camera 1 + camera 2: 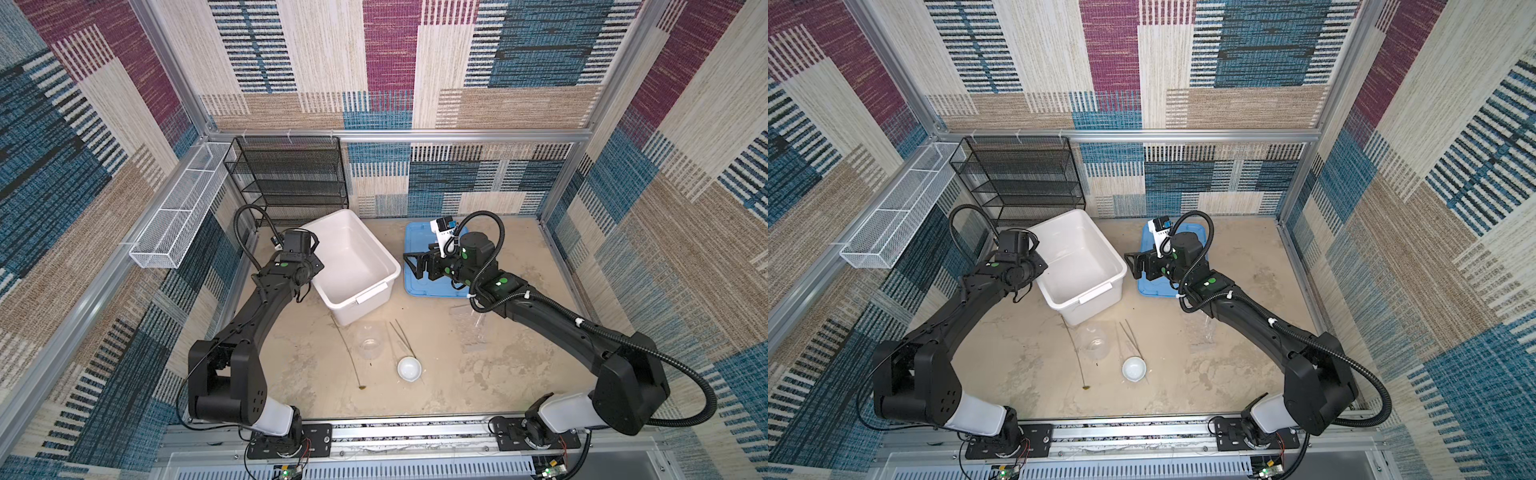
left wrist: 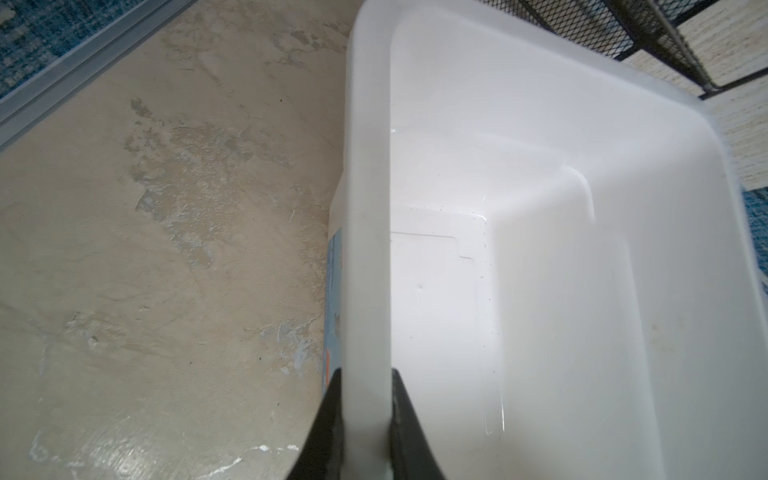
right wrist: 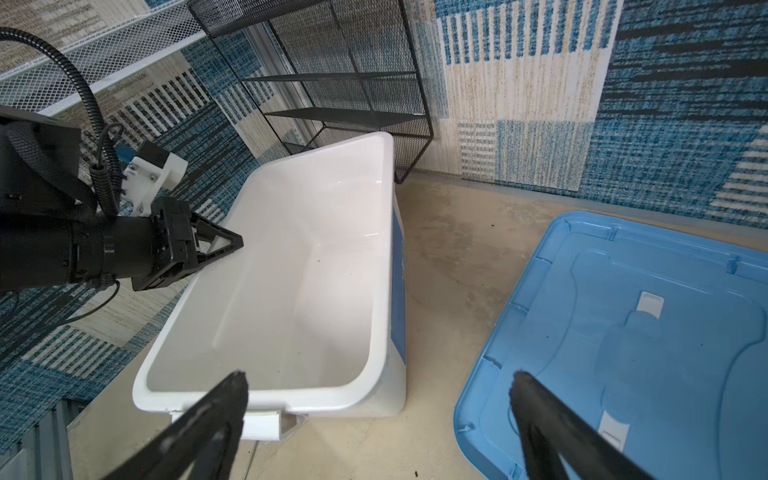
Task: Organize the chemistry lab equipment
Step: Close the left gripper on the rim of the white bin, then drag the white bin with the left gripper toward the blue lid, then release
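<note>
Nearest the rail, on the sandy tabletop [image 1: 498, 374]: long thin brown-tipped rod [image 1: 351, 361], lying flat, tip toward the near edge. Probably light and whippy, so pinch it near mid-length. Just right of it sits the small white dish [image 1: 409, 369], upright and empty. It looks glazed and slick, and its rim is the only real purchase. The metal tweezers [image 1: 404, 336] run from the dish toward the far side. They are stiff, thin and flat on the surface, so a low pinch across both legs seems best. Between rod and tweezers stands the clear glass beaker [image 1: 371, 343], upright, apparently empty, hard to see against the top. It is likely fragile and slippery: take the wall at the lip and squeeze gently. To the right, partly under the right arm, are some clear pieces [image 1: 478, 322], too faint to sort into tubes or dropper. Mid-table, the white box [image 1: 353, 266] is skewed and open, with nothing inside but specks. The left gripper [image 2: 365, 399] has its jaws pinched on the box's left rim. The light-blue lid [image 1: 415, 286] lies flat just right of the box. The right gripper [image 3: 378, 377] hangs over the gap between box and lid, jaws spread wide, holding nothing. Far left, the black mesh shelf [image 1: 286, 178] has bare tiers. The white wire basket [image 1: 174, 216] on the left wall looks empty.
</note>
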`<state>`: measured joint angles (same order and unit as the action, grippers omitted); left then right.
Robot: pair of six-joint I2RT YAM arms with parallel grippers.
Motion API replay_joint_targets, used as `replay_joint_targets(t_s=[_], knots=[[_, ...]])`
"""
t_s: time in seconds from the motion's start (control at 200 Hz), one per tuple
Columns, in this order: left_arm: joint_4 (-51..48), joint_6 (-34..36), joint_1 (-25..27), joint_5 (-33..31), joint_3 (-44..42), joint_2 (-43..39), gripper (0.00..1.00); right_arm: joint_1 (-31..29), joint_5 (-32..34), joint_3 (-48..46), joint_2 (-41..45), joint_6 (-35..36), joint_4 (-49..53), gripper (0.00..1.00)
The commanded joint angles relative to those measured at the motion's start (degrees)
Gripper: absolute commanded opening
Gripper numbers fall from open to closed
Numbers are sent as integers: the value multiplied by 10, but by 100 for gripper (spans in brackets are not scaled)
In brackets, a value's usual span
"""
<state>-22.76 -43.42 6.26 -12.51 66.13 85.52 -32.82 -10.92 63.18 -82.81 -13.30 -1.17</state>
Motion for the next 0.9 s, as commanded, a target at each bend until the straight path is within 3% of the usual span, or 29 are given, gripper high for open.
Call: replay_joint_targets(t_s=[0.0,0.155,0.461,0.746,0.896], knots=[[89,-63,-4,-33,-15,-5,17,-5,-11,10,-8,-9,-20,100],[122,-86,1,-32,-47,-16,21,-10,-10,18,-15,-8,-16,100],[121,-89,6,40,-94,-65,72,-13,-5,26,-23,-3,-7,100],[68,-82,34,113,-140,-160,85,-14,-9,4,-2,5,-30,100],[89,-108,83,122,-159,-179,88,-14,-5,1,3,0,-34,100]])
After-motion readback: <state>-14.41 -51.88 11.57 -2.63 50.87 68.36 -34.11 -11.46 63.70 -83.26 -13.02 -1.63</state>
